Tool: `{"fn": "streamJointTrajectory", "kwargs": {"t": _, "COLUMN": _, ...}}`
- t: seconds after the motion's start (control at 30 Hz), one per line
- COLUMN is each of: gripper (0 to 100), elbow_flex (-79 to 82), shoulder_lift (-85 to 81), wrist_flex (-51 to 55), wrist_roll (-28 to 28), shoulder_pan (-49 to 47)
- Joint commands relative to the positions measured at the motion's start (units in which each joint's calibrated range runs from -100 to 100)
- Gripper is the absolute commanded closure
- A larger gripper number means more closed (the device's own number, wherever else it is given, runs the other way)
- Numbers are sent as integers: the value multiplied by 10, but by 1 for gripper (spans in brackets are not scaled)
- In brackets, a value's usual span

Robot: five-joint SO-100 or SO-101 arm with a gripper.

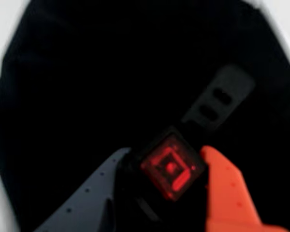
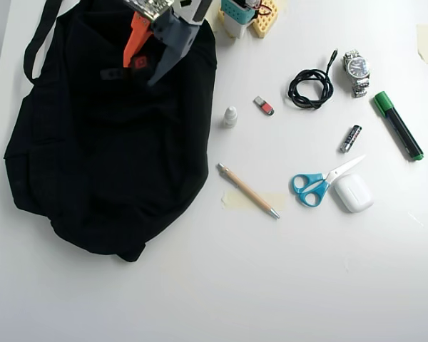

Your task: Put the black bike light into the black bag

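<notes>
Claw clamped on the black bike light — above the black bag.

Orange and grey fingers pinch the light's sides, red lens facing up, strap tail trailing over the bag's dark fabric — the bag lies on the white worktop.

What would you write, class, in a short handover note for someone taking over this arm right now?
Gripper: shut on the black bike light, red lens facing the wrist camera, strap tail sticking out.
Position: the overhead view shows the gripper over the upper part of the black bag, which lies flat on the white table.
Done: light picked up and carried over the bag.
Left: whether the bag is open cannot be told; get the light inside and release it.
</notes>
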Motion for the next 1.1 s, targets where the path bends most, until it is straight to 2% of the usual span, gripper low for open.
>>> {"fn": "streamJointTrajectory", "kwargs": {"t": 0.0, "gripper": 98, "elbow_flex": 137, "shoulder_lift": -2, "wrist_flex": -189, "wrist_roll": -3, "shoulder_pan": 24}}
{"fn": "streamJointTrajectory", "kwargs": {"t": 0.17, "gripper": 98, "elbow_flex": 321, "shoulder_lift": -1, "wrist_flex": -376, "wrist_roll": -28, "shoulder_pan": 88}}
{"fn": "streamJointTrajectory", "kwargs": {"t": 0.27, "gripper": 98, "elbow_flex": 346, "shoulder_lift": 15, "wrist_flex": -402, "wrist_roll": -26, "shoulder_pan": 130}}
{"fn": "streamJointTrajectory", "kwargs": {"t": 0.33, "gripper": 98, "elbow_flex": 345, "shoulder_lift": 82, "wrist_flex": -490, "wrist_roll": -28, "shoulder_pan": 116}}
{"fn": "streamJointTrajectory", "kwargs": {"t": 0.37, "gripper": 98, "elbow_flex": 321, "shoulder_lift": 145, "wrist_flex": -544, "wrist_roll": -28, "shoulder_pan": 103}}
{"fn": "streamJointTrajectory", "kwargs": {"t": 0.4, "gripper": 98, "elbow_flex": 263, "shoulder_lift": 208, "wrist_flex": -553, "wrist_roll": -29, "shoulder_pan": 90}}
{"fn": "streamJointTrajectory", "kwargs": {"t": 0.57, "gripper": 98, "elbow_flex": -36, "shoulder_lift": 476, "wrist_flex": -554, "wrist_roll": -29, "shoulder_pan": 68}}
{"fn": "streamJointTrajectory", "kwargs": {"t": 0.7, "gripper": 96, "elbow_flex": -86, "shoulder_lift": 526, "wrist_flex": -553, "wrist_roll": -32, "shoulder_pan": 59}}
{"fn": "streamJointTrajectory", "kwargs": {"t": 0.77, "gripper": 77, "elbow_flex": -86, "shoulder_lift": 516, "wrist_flex": -552, "wrist_roll": -32, "shoulder_pan": 58}}
{"fn": "streamJointTrajectory", "kwargs": {"t": 0.83, "gripper": 46, "elbow_flex": -83, "shoulder_lift": 515, "wrist_flex": -549, "wrist_roll": -33, "shoulder_pan": 39}}
{"fn": "streamJointTrajectory", "kwargs": {"t": 0.87, "gripper": 39, "elbow_flex": -77, "shoulder_lift": 498, "wrist_flex": -548, "wrist_roll": -46, "shoulder_pan": 22}}
{"fn": "streamJointTrajectory", "kwargs": {"t": 0.93, "gripper": 43, "elbow_flex": -37, "shoulder_lift": 405, "wrist_flex": -535, "wrist_roll": -43, "shoulder_pan": -2}}
{"fn": "streamJointTrajectory", "kwargs": {"t": 1.0, "gripper": 52, "elbow_flex": -15, "shoulder_lift": 257, "wrist_flex": -418, "wrist_roll": -46, "shoulder_pan": -23}}
{"fn": "streamJointTrajectory", "kwargs": {"t": 1.07, "gripper": 69, "elbow_flex": -15, "shoulder_lift": 63, "wrist_flex": -252, "wrist_roll": -68, "shoulder_pan": -85}}
